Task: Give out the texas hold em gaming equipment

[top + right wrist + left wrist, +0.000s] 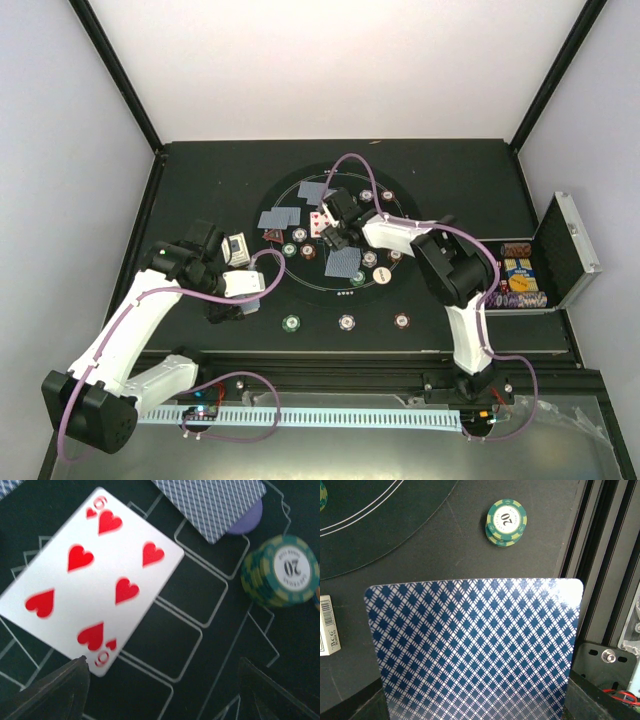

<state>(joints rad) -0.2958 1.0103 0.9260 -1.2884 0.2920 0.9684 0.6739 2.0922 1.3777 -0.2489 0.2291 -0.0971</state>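
Red pips on a white face mark the six of hearts (95, 580), which lies face up and flat on the printed black mat (200, 645). In the right wrist view it sits up and to the left of the right end effector (162, 667). Its lower corner is just beside the finger (55, 692) at the lower left of that view, and none of the card lies between the two fingers. Its long axis runs diagonally, upper right to lower left, skewed to the line across the fingers. That end effector is spread wide and has hold of nothing. The right arm is much the nearer to this card.

A pick, I judge, would call for a shift towards the card and a wrist turn to meet a long edge. A thin card lying flat offers little to pinch.

Past the six, a face-down card (215, 502) with a blue-grey lattice back overlaps a purple disc (250, 519). A green chip stack (280, 570) marked 20 stands to the right.

The left end effector (230, 303), well apart off the mat's near-left edge, carries a held card (475, 650), back up, above the worktop (470, 565). Its fingers show at the card's two side edges, so the grip stands well open with the card spanning the gap.
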